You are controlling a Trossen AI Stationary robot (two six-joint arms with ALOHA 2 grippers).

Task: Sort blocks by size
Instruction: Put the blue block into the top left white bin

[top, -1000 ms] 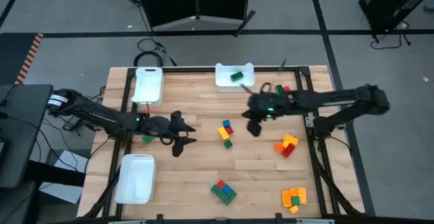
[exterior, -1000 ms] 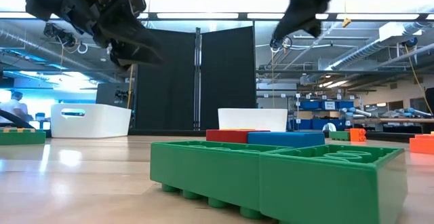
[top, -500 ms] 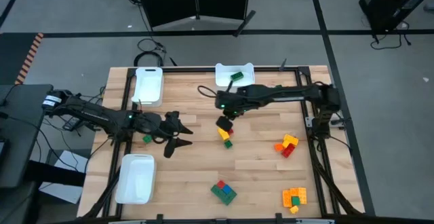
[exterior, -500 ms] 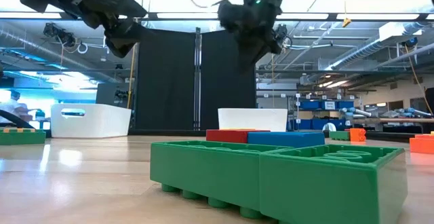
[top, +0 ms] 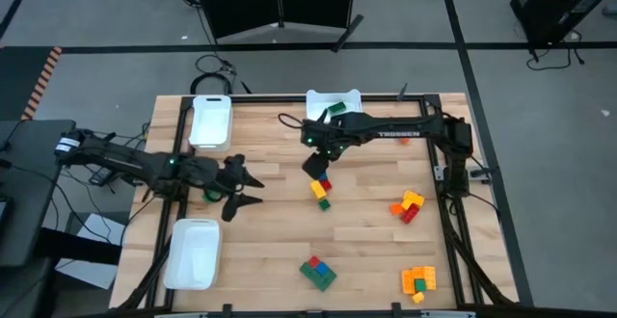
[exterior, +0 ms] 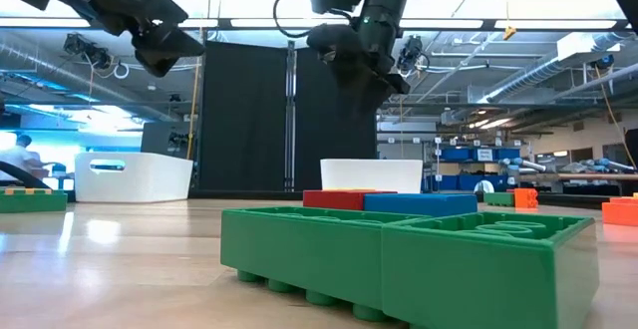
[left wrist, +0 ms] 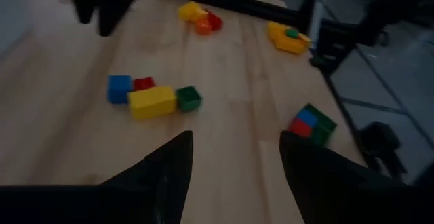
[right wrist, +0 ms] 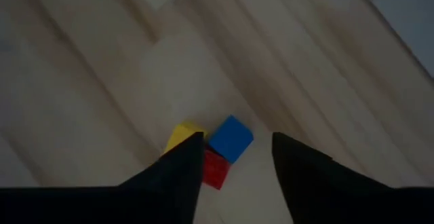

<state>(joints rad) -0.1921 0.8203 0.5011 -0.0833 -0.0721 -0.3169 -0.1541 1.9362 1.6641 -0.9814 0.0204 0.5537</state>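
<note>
The blocks lie in clusters on the wooden table. A blue (right wrist: 230,138), red (right wrist: 215,168) and yellow (right wrist: 182,136) cluster with a green block (left wrist: 188,98) lies at the table's middle (top: 320,189). My right gripper (top: 313,167) hangs open just above this cluster, pointing steeply down, its fingers (right wrist: 178,173) on either side of the blue block without touching it. My left gripper (top: 247,191) hovers open over the table's left half, pointing toward the same cluster (left wrist: 152,102). One green block (top: 335,109) lies in the far white tray (top: 349,97).
Other clusters lie at the right (top: 408,207), near right (top: 418,281) and near middle (top: 316,272). A lone green block (top: 209,197) lies beside the left arm. White trays stand at the far left (top: 210,120) and near left (top: 193,252).
My right gripper has swept from the table's right side toward its left and come down over the middle cluster, tipping to point steeply down, and its fingers have parted. My left gripper has drawn back a little toward the table's left edge.
</note>
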